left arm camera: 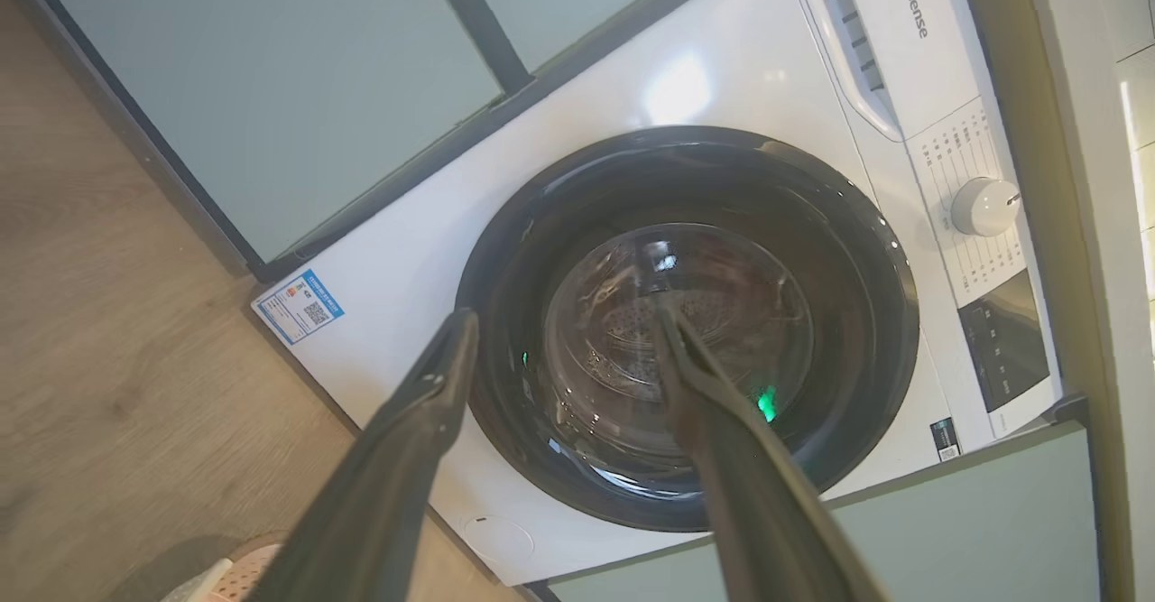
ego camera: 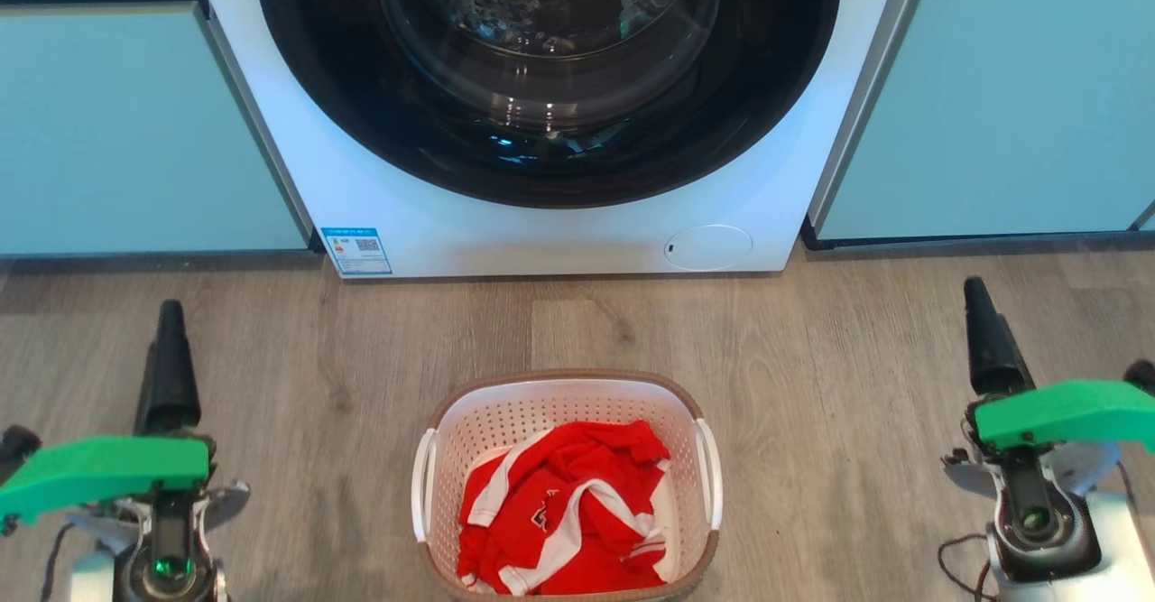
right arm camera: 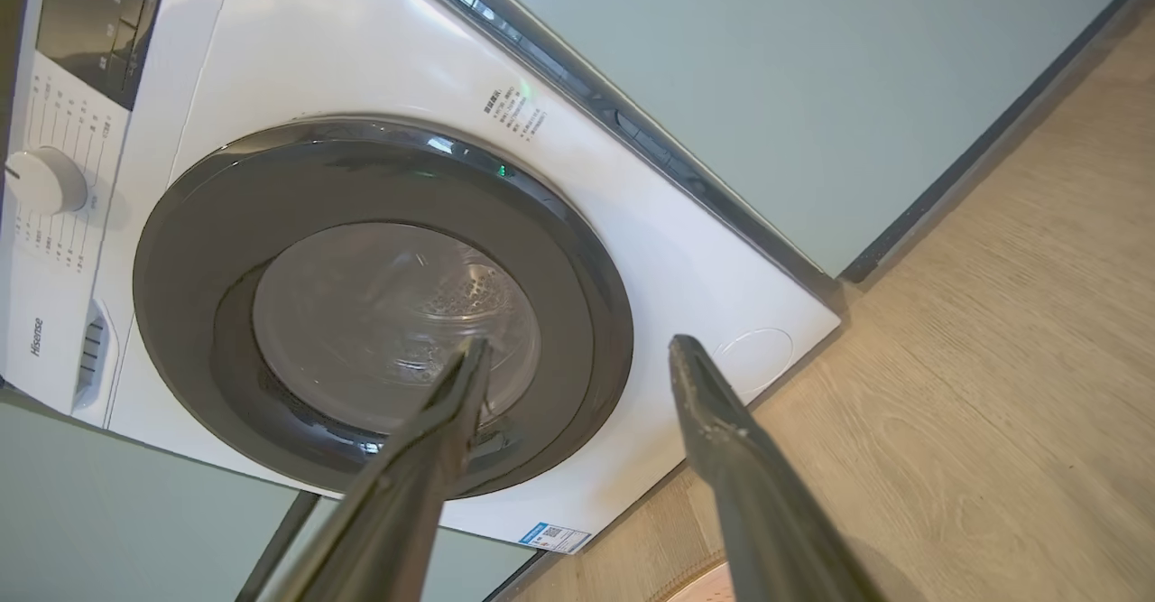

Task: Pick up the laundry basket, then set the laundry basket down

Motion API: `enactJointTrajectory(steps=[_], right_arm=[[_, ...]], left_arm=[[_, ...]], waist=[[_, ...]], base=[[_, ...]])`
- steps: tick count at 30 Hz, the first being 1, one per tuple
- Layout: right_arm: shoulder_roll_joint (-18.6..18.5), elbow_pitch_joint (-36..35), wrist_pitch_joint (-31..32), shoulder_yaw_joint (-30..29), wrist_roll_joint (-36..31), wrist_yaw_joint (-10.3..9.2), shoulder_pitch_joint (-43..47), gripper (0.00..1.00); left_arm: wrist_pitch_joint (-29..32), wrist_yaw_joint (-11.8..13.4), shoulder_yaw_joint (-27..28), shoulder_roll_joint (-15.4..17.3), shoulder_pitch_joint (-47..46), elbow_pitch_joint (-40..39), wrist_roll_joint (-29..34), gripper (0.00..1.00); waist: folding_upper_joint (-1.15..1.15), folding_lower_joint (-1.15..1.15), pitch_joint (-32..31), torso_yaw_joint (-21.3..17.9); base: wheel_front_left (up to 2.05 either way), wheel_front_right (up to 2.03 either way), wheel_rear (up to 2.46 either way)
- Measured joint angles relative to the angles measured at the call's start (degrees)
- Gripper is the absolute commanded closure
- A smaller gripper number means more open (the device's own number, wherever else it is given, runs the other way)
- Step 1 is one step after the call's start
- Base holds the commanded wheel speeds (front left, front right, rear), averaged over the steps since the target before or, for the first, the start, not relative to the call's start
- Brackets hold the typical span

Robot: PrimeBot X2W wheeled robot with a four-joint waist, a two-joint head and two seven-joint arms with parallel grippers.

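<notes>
Since the laundry basket [ego camera: 564,376] sits on the floor [ego camera: 812,358] between the left gripper [left arm camera: 564,315] and right gripper [right arm camera: 579,342] — both gaping wide, empty — I'd bring the 2 in evenly onto its handles [ego camera: 713,485].

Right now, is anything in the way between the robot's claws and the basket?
Nothing visible is. Just wooden floor separates the open left gripper and open right gripper from the laundry basket sitting between them.
</notes>
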Motion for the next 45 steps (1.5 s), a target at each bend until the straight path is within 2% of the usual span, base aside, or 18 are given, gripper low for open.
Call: enactJointTrajectory(steps=[7, 12, 17, 21, 28, 29, 36, 40, 45], right_arm=[[0.00, -2.76, -0.98, 1.33, -7.21, 0.00, -0.25, 0.00], [-0.01, -5.15, -2.00, 3.39, -14.72, 0.00, -1.01, 0.00], [-0.04, -7.24, -2.98, 5.32, -21.43, 0.00, -2.54, 0.00], [-0.07, -7.98, -3.53, 7.28, -27.78, 0.00, -2.59, 0.00], [-0.11, -8.64, -4.76, 9.23, -35.31, 0.00, -2.59, 0.00], [-0.11, -8.64, -4.76, 9.23, -35.31, 0.00, -2.59, 0.00], [-0.19, -8.84, -5.81, 11.98, -43.03, 0.00, -2.59, 0.00], [-0.21, -7.90, -6.58, 13.04, -46.09, 0.00, -2.58, 0.00], [-0.23, -6.28, -7.33, 13.78, -48.84, 0.00, -2.57, 0.00]], left_arm=[[-1.11, 2.59, -0.60, 0.00, -0.51, -4.25, 8.14, 0.00], [-2.20, 4.78, -2.04, 0.04, -1.18, -7.68, 15.80, 0.00], [-3.04, 7.79, -5.48, 1.49, -1.17, -9.50, 21.91, 0.00], [-3.53, 11.71, -9.69, 3.89, -1.13, -10.43, 26.51, 0.00], [-4.59, 21.05, -18.05, 8.87, -1.05, -10.37, 32.47, 0.00], [-4.59, 21.05, -18.05, 8.87, -1.05, -10.37, 32.47, 0.00], [-6.06, 28.32, -25.84, 13.17, -1.13, -8.71, 36.65, 0.00], [-6.56, 28.15, -29.71, 14.15, -1.19, -5.97, 36.32, 0.00], [-7.43, 25.66, -31.21, 14.10, -1.21, -3.33, 35.54, 0.00]], waist=[[0.00, 0.00, -0.04, 0.29], [0.00, 0.00, -0.08, 0.43], [0.00, 0.00, 0.00, 0.40], [0.00, 0.00, 0.11, 0.31], [0.00, 0.00, 0.18, 0.10], [0.00, 0.00, 0.18, 0.10], [0.00, 0.00, 0.17, -0.08], [0.00, 0.00, -0.02, 0.00], [0.00, 0.00, -0.32, -0.06]], base=[[0.00, 0.00, 0.00], [0.00, 0.00, 0.00], [0.00, 0.00, 0.00], [0.00, 0.00, 0.00], [0.00, 0.00, 0.00], [0.00, 0.00, 0.00], [0.00, 0.00, 0.00], [0.00, 0.00, 0.00], [0.00, 0.00, 0.00]])
